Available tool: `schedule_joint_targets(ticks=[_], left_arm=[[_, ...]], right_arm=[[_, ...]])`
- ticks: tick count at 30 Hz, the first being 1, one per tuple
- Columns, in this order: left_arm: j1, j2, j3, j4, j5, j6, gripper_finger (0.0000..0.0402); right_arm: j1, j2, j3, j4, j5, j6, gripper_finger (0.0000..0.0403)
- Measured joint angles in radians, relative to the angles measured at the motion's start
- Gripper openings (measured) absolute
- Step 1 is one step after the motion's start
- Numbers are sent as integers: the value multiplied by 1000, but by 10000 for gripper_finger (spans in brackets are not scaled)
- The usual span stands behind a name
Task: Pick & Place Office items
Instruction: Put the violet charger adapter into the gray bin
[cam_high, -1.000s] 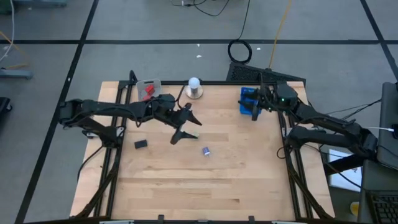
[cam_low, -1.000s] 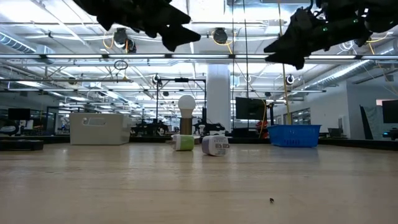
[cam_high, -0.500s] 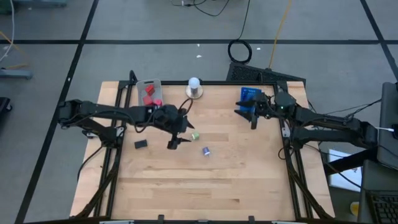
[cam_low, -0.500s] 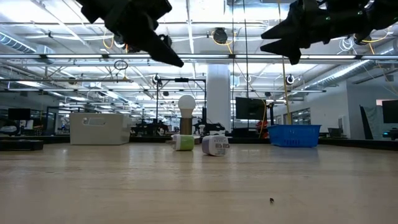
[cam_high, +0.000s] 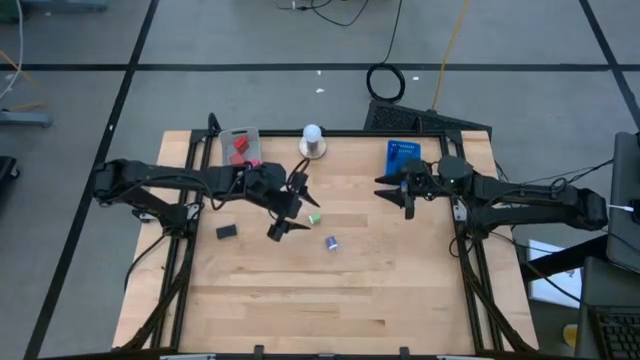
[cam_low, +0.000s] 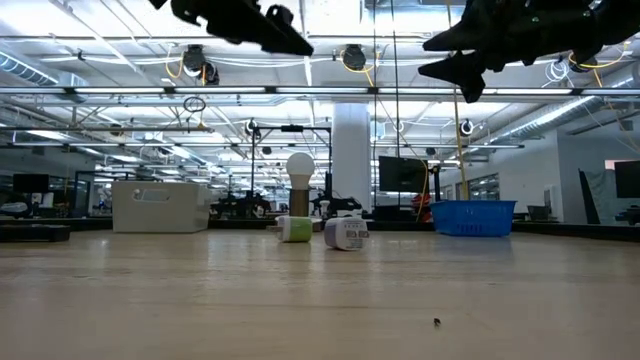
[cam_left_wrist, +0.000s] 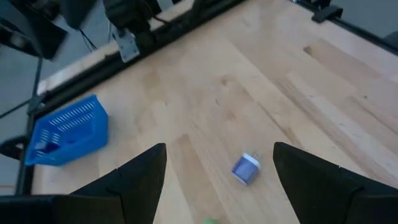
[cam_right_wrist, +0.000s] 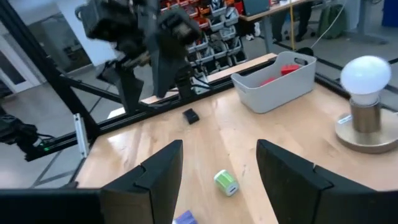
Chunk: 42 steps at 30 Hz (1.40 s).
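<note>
Leaving the blue tray, the right gripper hangs open and empty. Red items fill the grey tray. The left gripper gapes empty above the green block, whose long axis cannot be told.

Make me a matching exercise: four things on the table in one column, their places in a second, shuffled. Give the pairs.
Things:
1. green item
2. black item
3. red items
4. blue tray

Places:
A. in the grey tray
B. far right of the table, by the right gripper
C. mid-table, right beside the left gripper
D. on the bare wood on the left side of the table, below the left arm in the high view

Pairs: 1-C, 2-D, 3-A, 4-B
</note>
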Motion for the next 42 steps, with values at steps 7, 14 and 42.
schedule_joint_targets(ticks=[7, 14, 42], left_arm=[[0, 0, 48, 0, -8, -23, 298], [0, 0, 52, 26, -9, -107, 298], [-1, -18, 52, -24, -8, -216, 298]], right_arm=[[70, 76, 0, 23, 3, 20, 199], [150, 244, 0, 171, -1, 23, 199], [256, 605, 373, -352, 28, -139, 199]])
